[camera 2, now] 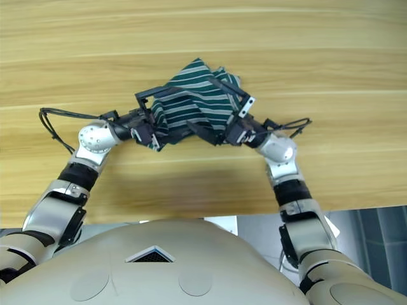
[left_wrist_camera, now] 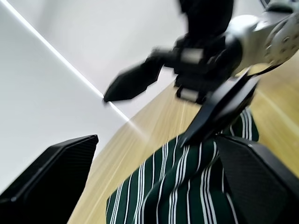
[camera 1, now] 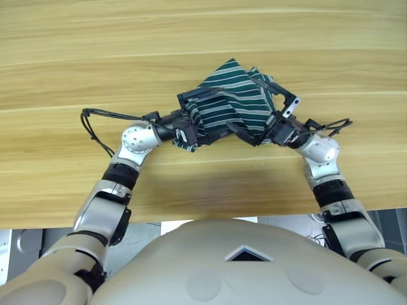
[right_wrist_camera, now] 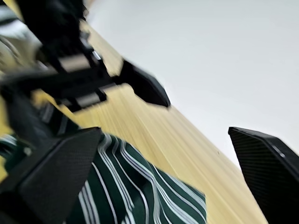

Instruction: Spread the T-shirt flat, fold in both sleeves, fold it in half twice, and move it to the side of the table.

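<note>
Wooden table (camera 1: 95, 51) under T-shirt (camera 1: 232, 101), seemingly bunched

Brightness: the room was evenly and brightly lit, and the wooden table (camera 1: 203, 38) looked pale and clear.
Source: light seemed to come from overhead; a thin bright line (left_wrist_camera: 56, 51) crossed the white background in the left wrist view.
Shadows: one soft, wide shadow (camera 1: 222, 181) lay on the table just on the near side of the T-shirt (camera 1: 229, 95), its edges fading gently.
Glare: the white background in both wrist views was nearly washed out.
Blur: both wrist views were smeared, though the T-shirt's stripes stayed readable.
Distortion: the table's plank lines bowed slightly in the head views.
</note>
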